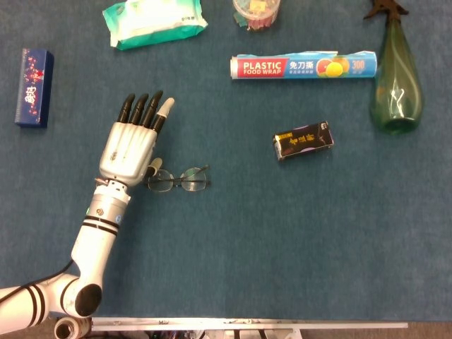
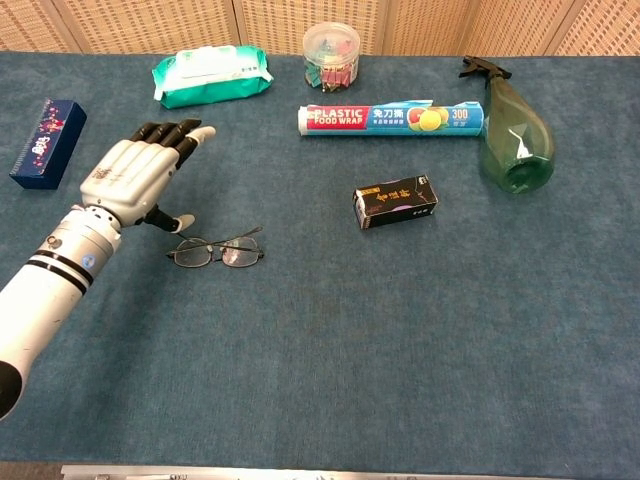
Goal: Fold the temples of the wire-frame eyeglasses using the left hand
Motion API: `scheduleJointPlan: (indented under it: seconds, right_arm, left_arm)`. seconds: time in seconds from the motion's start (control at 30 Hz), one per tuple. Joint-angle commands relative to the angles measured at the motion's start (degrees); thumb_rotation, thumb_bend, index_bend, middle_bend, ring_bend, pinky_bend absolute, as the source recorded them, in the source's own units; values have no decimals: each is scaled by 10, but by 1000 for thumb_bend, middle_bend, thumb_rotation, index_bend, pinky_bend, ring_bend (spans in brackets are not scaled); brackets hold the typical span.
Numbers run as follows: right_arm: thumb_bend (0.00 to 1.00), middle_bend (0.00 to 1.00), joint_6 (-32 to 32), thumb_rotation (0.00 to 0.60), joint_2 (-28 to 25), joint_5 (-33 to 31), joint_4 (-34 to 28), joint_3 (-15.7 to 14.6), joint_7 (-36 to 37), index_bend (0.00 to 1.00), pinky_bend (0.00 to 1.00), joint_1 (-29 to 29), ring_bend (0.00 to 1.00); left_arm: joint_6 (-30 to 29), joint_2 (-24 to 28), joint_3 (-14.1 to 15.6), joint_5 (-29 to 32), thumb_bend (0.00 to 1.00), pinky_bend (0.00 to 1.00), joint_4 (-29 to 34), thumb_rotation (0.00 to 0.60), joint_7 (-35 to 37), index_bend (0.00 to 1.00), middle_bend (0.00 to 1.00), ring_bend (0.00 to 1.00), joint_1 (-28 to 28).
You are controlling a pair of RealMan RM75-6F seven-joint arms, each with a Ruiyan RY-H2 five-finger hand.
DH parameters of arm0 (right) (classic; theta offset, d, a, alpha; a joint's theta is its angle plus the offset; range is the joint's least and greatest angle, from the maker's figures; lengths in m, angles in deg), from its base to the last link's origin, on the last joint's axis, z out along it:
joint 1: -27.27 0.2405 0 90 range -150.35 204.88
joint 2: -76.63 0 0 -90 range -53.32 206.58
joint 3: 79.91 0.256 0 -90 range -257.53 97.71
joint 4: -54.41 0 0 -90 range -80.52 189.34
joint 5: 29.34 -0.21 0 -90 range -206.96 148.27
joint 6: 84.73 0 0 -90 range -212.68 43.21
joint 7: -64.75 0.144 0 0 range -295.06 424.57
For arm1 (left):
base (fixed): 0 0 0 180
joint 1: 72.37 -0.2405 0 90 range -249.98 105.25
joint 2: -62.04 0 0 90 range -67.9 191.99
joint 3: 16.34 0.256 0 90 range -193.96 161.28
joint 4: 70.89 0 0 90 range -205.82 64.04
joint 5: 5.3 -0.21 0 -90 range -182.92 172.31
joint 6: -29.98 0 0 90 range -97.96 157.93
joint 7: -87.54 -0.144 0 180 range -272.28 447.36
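Showing thin dark wire on the eyeglasses (image 1: 179, 180), matt blue cloth over the table (image 1: 282, 240), smooth silvery casing with black fingertips on the left hand (image 1: 131, 143).

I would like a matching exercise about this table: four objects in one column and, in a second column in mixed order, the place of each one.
Objects:
1. eyeglasses
2. blue box
3. spray bottle
4. black box

Places:
A. far right side, lying on the cloth
B. near the middle, below the food wrap roll
C. far left edge of the table
D. just beside the left hand

Pairs: 1-D, 2-C, 3-A, 4-B
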Motion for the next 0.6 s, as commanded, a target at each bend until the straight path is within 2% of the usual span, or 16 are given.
scheduleJointPlan:
  seconds: [0.03,0.6]
  right_arm:
    - [186,295,1,600,0,0,-1,0,-1,331,382,0,228]
    - [186,295,-1,600,0,0,0,0,1,331,382,0,228]
  left_arm:
    - [4,-4,0,-1,201,0,-7,600,7,10,0,0,-1]
    - [-32,32,14,-43,201,0,50,600,4,10,0,0,-21]
